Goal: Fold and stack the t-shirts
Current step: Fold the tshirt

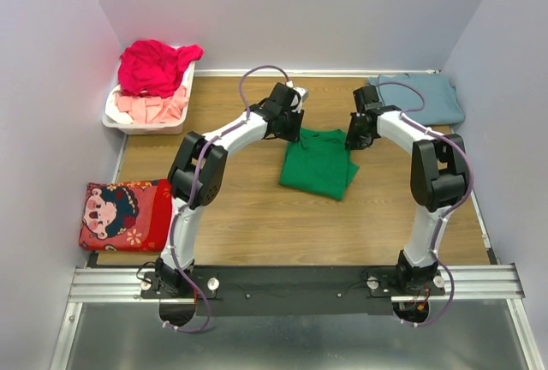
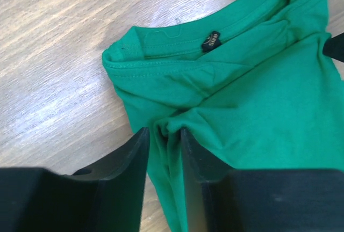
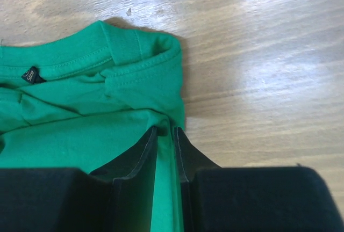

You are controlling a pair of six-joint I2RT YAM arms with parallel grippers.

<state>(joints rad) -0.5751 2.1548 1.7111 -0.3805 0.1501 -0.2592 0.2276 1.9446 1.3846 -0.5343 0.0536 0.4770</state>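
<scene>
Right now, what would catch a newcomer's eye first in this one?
The bright green t-shirt lies partly folded mid-table, with the left claw and right claw at its collar end, cloth between their fingers. Next comes the magenta-red shirt, heaped over the white basket in the far left corner. A cartoon-print cushion sits at the table's left edge.

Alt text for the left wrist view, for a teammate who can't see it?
The left gripper pinches a bunched fold of the green t-shirt. The shirt lies on the wooden table, with its collar and black neck label showing at the top.
</scene>
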